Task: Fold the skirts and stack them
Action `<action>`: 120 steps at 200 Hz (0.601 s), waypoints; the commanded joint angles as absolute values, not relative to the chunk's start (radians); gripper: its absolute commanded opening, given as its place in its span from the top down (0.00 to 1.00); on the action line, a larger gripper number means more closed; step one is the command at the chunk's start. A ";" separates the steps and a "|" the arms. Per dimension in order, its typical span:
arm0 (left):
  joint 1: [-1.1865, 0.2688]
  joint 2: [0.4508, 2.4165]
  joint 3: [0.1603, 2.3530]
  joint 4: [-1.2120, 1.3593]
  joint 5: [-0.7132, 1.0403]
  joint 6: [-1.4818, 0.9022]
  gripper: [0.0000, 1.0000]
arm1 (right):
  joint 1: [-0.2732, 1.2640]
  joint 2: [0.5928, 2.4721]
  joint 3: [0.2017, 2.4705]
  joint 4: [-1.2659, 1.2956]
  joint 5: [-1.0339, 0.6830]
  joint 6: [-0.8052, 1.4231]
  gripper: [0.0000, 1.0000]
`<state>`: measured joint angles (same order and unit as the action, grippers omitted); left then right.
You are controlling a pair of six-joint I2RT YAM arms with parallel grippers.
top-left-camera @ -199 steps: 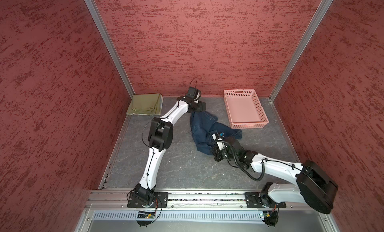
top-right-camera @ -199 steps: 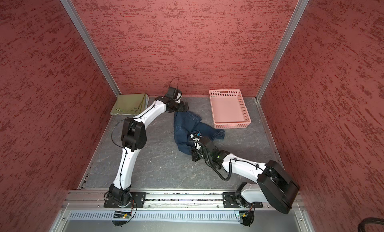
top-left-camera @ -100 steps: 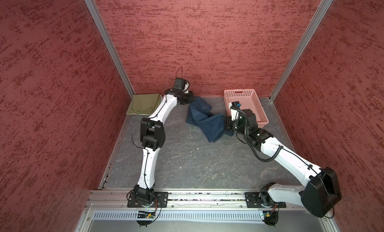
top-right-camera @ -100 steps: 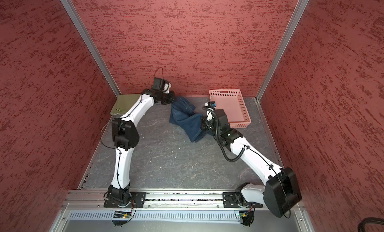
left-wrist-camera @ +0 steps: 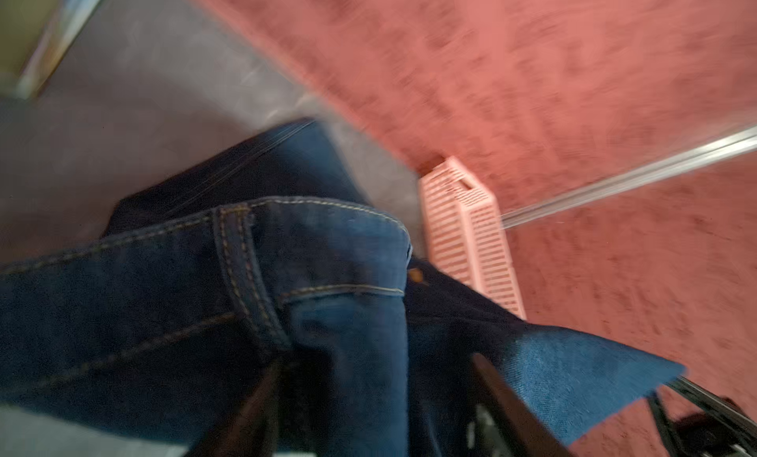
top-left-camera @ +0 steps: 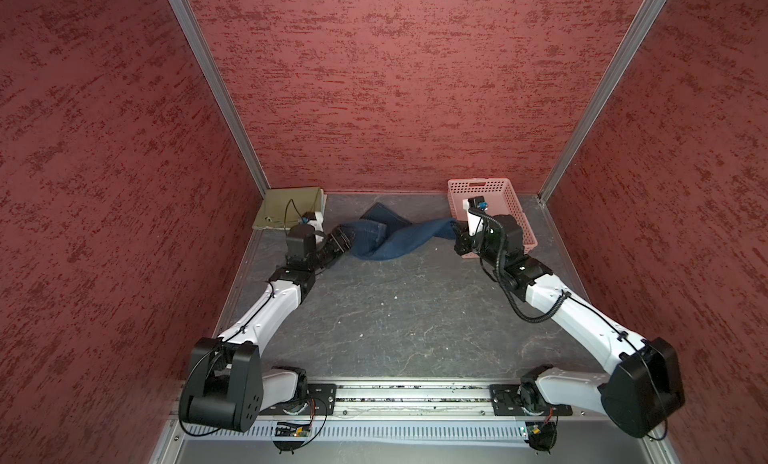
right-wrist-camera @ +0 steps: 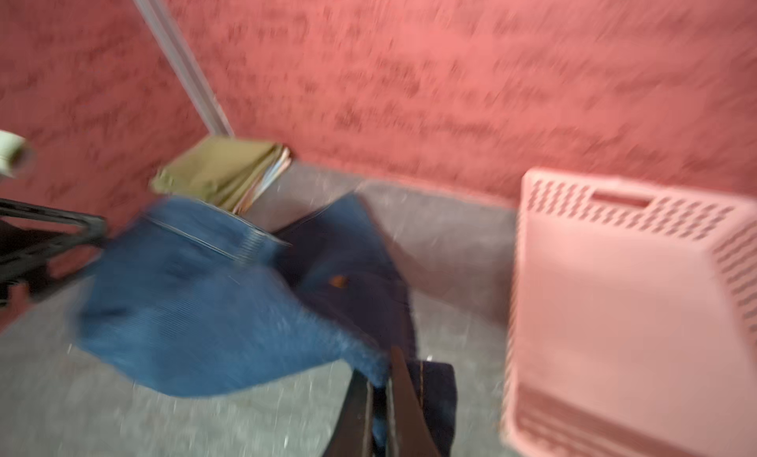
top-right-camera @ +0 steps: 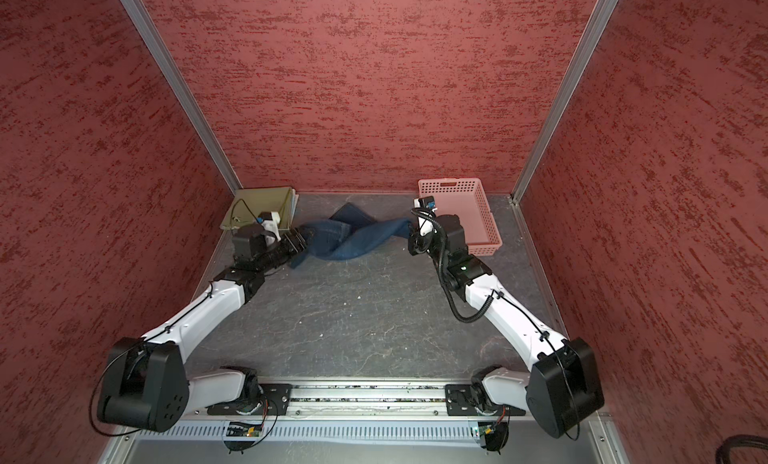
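denim skirt [top-left-camera: 395, 241] twisted, long axis left-right

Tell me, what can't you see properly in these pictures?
- Left gripper: the denim skirt covers its jaws in the left wrist view; grip unclear.
- Under the olive skirt: only pale edges show, right wrist view, blurred.
- Pink basket: near corner hidden by the right arm in both top views.
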<state>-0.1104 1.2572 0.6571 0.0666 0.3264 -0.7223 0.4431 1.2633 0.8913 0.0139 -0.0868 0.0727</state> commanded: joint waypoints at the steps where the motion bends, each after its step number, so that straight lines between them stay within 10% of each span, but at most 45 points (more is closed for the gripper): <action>1: -0.078 1.132 0.634 0.013 0.199 -0.744 0.03 | 0.482 1.245 0.819 0.116 -0.161 0.058 1.00; 120: -0.319 1.733 1.396 -0.714 0.188 -0.322 0.05 | 0.529 1.249 0.695 0.174 -0.090 0.138 1.00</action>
